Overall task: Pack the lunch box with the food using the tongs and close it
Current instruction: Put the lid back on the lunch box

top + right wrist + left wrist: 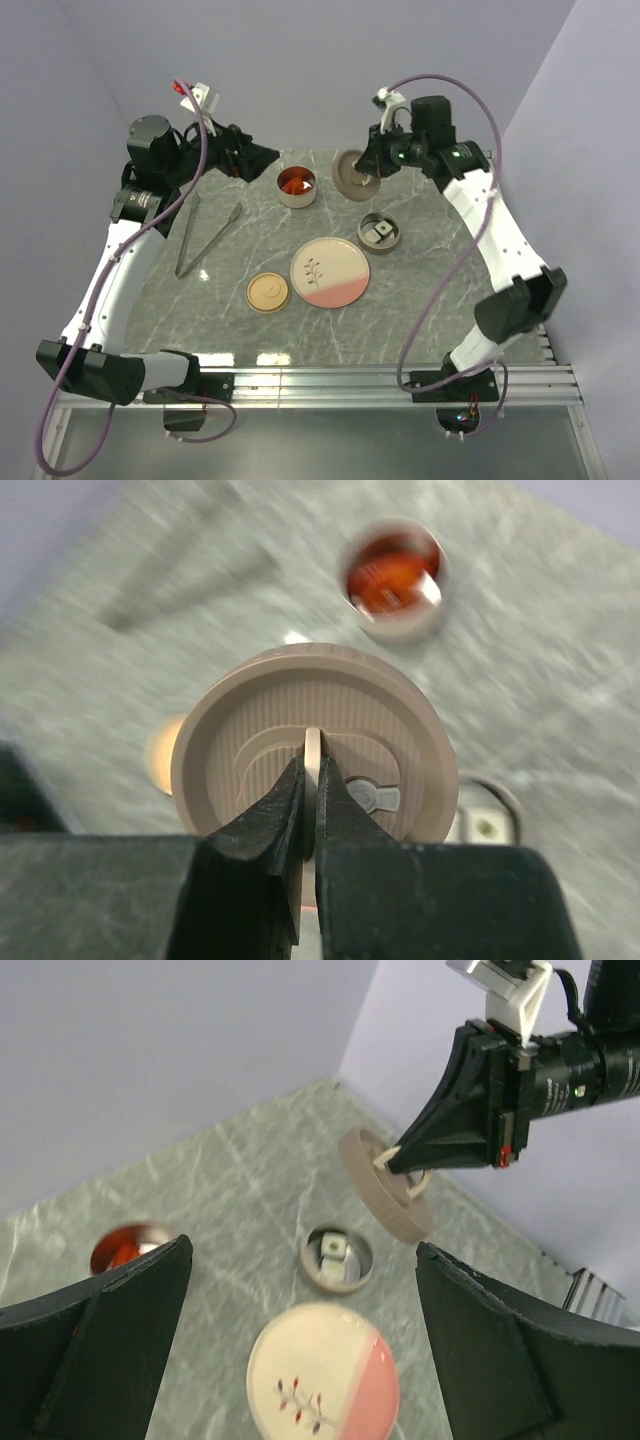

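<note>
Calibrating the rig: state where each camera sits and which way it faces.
Top external: above and behind, looking down on the table; left arm and right arm show.
Left wrist: looks across the table at the right gripper holding the lid; own open fingers show.
Right wrist: looks past its shut fingers at that lid.
Both wrist views share lid and red-filled container.

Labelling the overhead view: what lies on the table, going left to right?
Tongs → small tan lid → cup of red food → plate → grey cup.
</note>
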`<action>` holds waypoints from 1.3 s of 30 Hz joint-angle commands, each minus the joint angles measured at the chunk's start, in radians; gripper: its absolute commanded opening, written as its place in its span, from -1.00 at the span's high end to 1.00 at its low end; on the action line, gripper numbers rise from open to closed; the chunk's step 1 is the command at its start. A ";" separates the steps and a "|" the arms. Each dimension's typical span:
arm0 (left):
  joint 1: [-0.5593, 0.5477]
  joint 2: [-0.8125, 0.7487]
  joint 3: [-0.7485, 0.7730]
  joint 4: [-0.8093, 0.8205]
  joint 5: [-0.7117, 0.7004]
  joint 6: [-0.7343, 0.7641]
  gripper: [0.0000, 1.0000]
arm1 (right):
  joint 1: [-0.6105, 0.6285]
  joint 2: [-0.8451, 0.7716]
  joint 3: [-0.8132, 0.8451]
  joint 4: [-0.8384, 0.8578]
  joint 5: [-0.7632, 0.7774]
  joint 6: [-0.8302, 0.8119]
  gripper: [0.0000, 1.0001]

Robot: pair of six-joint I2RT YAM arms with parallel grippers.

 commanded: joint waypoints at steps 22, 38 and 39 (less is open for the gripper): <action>0.064 -0.010 -0.099 -0.174 -0.119 0.118 -0.99 | -0.041 0.300 -0.082 -0.151 0.272 -0.508 1.00; 0.064 0.001 -0.097 -0.169 -0.075 0.138 -0.99 | -0.044 0.314 -0.163 -0.081 0.242 -0.882 1.00; 0.064 0.001 -0.097 -0.169 -0.076 0.138 -0.99 | -0.046 0.311 -0.175 -0.076 0.241 -0.929 1.00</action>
